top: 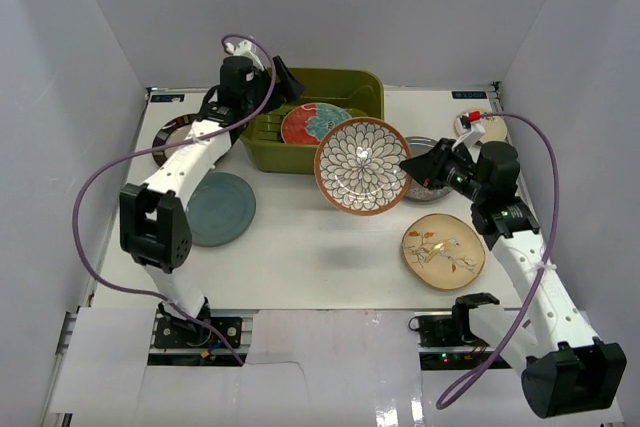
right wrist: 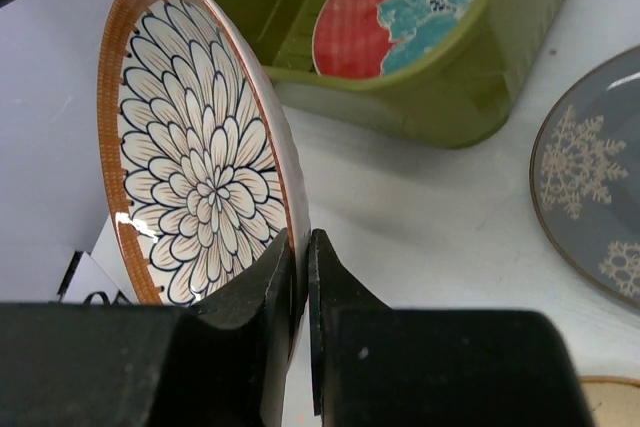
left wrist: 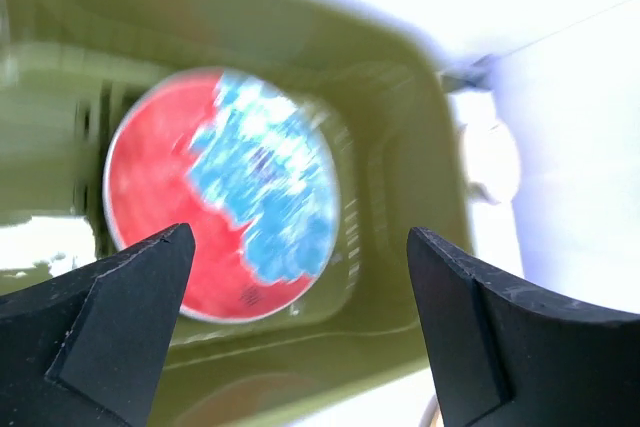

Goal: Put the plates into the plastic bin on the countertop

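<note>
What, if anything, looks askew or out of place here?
Nothing is broken or spilled. The red round ceramic plate with a teal flower seems to rest tilted in the olive-green plastic bin, not flat.

White surface (top: 320,267) is carrying the olive bin (top: 340,74) at the back. Teal plate (top: 222,209) is sitting left, bird plate (top: 443,251) and grey plate (right wrist: 590,197) sitting right.

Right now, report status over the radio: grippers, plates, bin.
Left gripper open over bin, red plate inside. Right gripper shut on petal plate, held on edge. Nothing blocking bin.
</note>
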`<action>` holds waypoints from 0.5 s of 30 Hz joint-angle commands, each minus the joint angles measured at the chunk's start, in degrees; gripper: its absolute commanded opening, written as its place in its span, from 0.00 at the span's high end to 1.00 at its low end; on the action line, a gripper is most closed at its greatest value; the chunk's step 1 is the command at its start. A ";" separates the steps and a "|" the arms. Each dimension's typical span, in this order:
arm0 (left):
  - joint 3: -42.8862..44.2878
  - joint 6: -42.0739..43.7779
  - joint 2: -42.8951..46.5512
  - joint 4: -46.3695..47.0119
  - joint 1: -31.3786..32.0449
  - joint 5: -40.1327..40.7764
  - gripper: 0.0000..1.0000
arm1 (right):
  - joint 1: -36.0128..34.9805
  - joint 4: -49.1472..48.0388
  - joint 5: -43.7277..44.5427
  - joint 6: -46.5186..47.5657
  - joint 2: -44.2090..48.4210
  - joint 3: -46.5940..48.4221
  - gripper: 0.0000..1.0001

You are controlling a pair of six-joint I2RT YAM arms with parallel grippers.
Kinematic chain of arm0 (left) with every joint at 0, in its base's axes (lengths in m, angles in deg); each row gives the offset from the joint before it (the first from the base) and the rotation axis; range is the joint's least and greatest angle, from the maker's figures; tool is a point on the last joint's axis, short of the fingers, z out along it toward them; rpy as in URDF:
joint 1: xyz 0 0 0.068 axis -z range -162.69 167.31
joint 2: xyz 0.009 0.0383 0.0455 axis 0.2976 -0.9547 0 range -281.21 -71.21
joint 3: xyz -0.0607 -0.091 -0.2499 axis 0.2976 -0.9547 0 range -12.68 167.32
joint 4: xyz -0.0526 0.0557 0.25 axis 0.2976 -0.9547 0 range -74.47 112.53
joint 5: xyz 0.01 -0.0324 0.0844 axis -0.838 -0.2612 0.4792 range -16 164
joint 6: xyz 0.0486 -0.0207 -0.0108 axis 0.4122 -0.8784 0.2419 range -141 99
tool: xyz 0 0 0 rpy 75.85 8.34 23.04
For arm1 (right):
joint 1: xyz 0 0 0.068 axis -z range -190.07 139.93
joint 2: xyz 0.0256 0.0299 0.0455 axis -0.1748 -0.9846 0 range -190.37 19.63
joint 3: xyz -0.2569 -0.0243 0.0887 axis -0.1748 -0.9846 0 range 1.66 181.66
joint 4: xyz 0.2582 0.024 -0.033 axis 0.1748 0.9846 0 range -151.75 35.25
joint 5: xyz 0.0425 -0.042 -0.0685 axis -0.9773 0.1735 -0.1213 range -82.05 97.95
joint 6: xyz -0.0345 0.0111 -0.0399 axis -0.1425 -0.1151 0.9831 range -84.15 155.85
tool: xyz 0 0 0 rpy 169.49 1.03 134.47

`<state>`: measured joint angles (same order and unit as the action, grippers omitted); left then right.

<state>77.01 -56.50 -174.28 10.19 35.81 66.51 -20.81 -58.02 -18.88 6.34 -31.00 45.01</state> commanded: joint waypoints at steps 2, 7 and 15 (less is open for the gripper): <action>2.69 5.70 12.51 3.37 -0.04 1.76 0.02 | -0.24 -5.93 2.31 -2.74 -3.32 10.77 0.92; -6.79 7.03 24.47 3.90 -0.13 11.95 0.02 | -1.47 -9.08 6.06 -3.35 -13.42 20.34 0.92; -23.58 4.48 41.70 -1.72 -0.22 23.30 0.02 | -8.24 -11.21 12.77 -1.60 -35.39 40.11 0.92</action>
<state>58.82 -51.50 -134.94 13.75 35.79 84.15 -26.25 -59.11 -7.93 6.51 -62.04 74.98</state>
